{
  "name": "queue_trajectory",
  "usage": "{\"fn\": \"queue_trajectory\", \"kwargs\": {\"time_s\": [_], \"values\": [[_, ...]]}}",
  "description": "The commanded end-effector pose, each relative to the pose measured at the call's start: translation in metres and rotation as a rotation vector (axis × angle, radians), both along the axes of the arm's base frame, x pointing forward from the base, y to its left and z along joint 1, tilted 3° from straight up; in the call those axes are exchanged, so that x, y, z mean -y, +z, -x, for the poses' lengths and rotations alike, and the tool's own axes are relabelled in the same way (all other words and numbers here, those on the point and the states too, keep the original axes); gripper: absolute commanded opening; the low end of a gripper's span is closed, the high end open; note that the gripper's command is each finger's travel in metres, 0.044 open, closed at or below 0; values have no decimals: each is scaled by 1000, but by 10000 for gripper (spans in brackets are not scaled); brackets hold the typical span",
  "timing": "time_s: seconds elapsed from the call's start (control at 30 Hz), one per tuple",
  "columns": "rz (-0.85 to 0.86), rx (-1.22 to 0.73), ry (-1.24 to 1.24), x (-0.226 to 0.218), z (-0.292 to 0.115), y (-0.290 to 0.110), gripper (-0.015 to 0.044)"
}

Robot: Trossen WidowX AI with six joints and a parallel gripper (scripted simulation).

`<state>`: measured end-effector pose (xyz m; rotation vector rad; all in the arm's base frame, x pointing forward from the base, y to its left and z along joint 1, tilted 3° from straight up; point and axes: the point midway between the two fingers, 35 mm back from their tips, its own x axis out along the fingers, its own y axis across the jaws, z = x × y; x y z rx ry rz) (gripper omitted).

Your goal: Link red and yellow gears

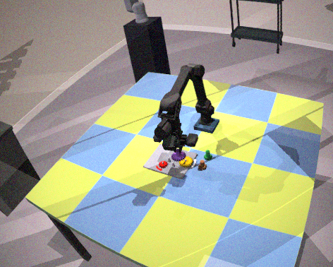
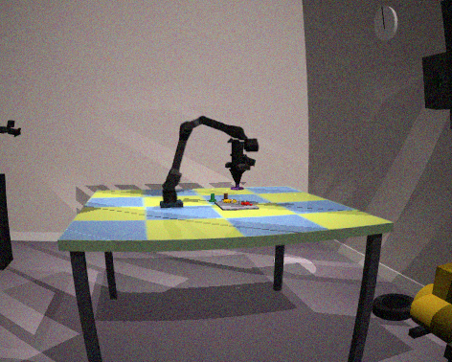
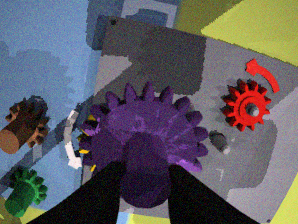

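Note:
My gripper [image 3: 144,172] is shut on the knob of the large purple gear [image 1: 178,155] [image 2: 237,188] [image 3: 145,122], which is held above the grey board [image 1: 153,164] [image 3: 220,55]. In the wrist view the purple gear covers most of the yellow gear [image 1: 186,162] and part of the board. The red gear [image 1: 163,164] [image 3: 246,106] sits on its peg. An empty peg [image 3: 220,142] shows between the red and purple gears. The brown gear [image 1: 202,165] [image 3: 27,124] and green gear [image 1: 207,155] [image 3: 26,192] stand on the table, off the board's yellow-gear side.
The red arrow [image 3: 263,75] lies beside the red gear, and the white arrow [image 3: 71,140] by the board's edge near the yellow gear. The arm's base [image 1: 207,125] [image 2: 171,204] stands on the table behind the board. A black pedestal [image 1: 147,49] stands beyond the table.

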<state>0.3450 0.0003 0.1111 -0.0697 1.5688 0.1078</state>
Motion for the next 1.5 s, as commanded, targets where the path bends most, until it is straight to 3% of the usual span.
{"fn": "queue_trajectory", "kwargs": {"time_s": [0.0,0.3,1.47], "values": [[5,-5,3,11,-2,-6,0],[9,-7,8,33,-4,-15,0],[9,-7,8,34,-5,-12,0]]}}
